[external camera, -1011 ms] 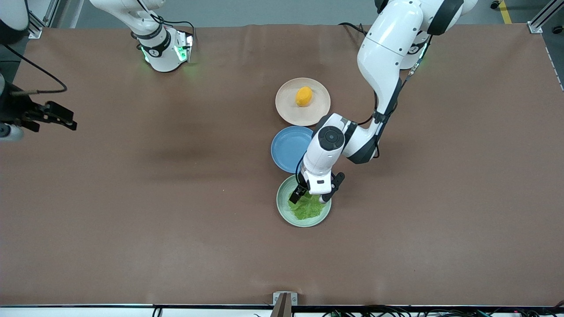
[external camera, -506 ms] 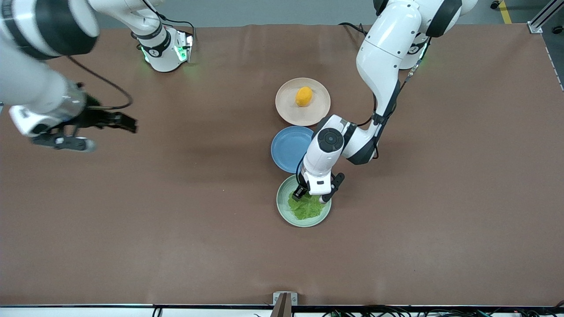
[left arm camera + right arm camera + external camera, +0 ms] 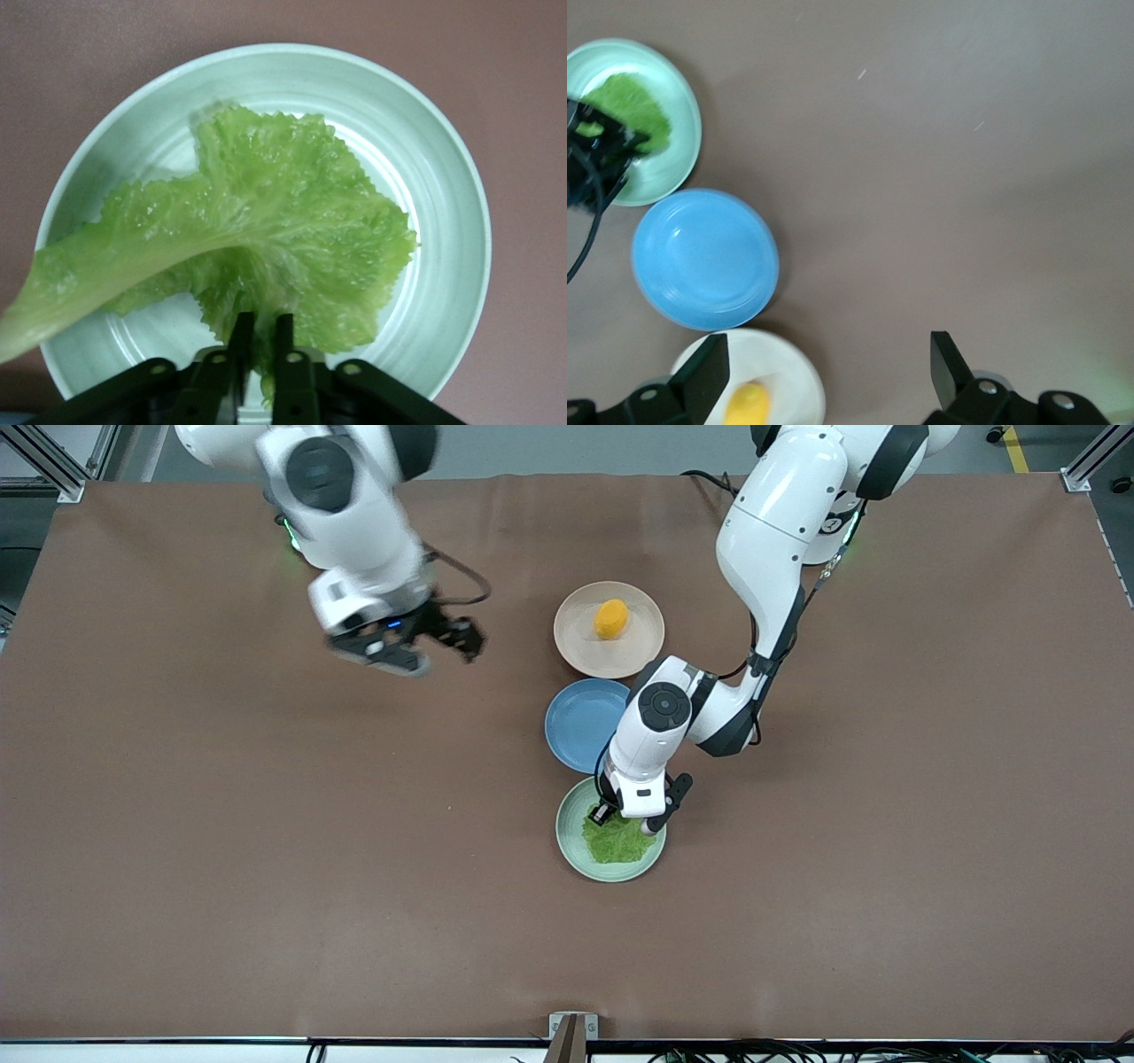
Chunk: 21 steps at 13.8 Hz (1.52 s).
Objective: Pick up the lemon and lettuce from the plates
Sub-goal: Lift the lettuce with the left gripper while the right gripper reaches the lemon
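Note:
The lettuce [image 3: 615,841] lies on the pale mint green plate [image 3: 569,849], the plate nearest the front camera. My left gripper [image 3: 625,818] is down on this plate, shut on the edge of the lettuce [image 3: 283,239] over the mint plate [image 3: 443,177]. The orange-yellow lemon [image 3: 611,618] sits on the beige-pink plate [image 3: 642,646]. My right gripper [image 3: 434,648] is open and empty in the air over bare table beside the beige-pink plate, toward the right arm's end. The right wrist view shows the lemon [image 3: 747,404], its plate [image 3: 793,376], the mint plate [image 3: 673,168] and the lettuce [image 3: 629,102].
An empty blue plate [image 3: 580,722] lies between the two task plates and shows in the right wrist view [image 3: 704,261]. The left arm's forearm [image 3: 700,708] hangs over its edge. A brown cloth [image 3: 266,824] covers the table.
My right arm has swung in from the right arm's end of the table to beside the beige-pink plate. My left gripper's fingers have closed in on the lettuce.

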Each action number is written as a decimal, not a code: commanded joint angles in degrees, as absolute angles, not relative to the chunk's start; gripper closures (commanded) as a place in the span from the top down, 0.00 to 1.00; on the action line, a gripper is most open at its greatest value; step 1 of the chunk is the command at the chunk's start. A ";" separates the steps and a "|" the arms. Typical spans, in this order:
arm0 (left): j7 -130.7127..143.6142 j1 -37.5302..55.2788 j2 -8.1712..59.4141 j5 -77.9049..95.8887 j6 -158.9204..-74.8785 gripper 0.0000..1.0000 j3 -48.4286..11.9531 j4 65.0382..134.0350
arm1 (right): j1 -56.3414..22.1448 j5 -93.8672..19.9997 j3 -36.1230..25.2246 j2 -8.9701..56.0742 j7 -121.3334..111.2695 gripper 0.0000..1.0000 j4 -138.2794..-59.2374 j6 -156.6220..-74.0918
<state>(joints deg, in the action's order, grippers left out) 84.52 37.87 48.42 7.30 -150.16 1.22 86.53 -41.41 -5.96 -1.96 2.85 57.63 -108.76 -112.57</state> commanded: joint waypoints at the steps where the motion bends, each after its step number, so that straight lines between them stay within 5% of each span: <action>1: 84.90 38.41 47.56 6.94 -149.77 0.01 1.76 85.69 | -48.05 -6.24 -2.99 4.82 65.45 1.00 -111.53 -117.15; 11: 80.97 31.65 31.22 6.86 -131.77 0.00 1.67 89.11 | -66.09 -0.89 -3.16 22.14 89.89 1.00 -110.40 -134.55; 21: 51.26 21.19 10.38 7.03 -128.67 0.00 1.49 118.63 | -70.48 1.32 -3.34 33.30 101.33 1.00 -103.37 -136.32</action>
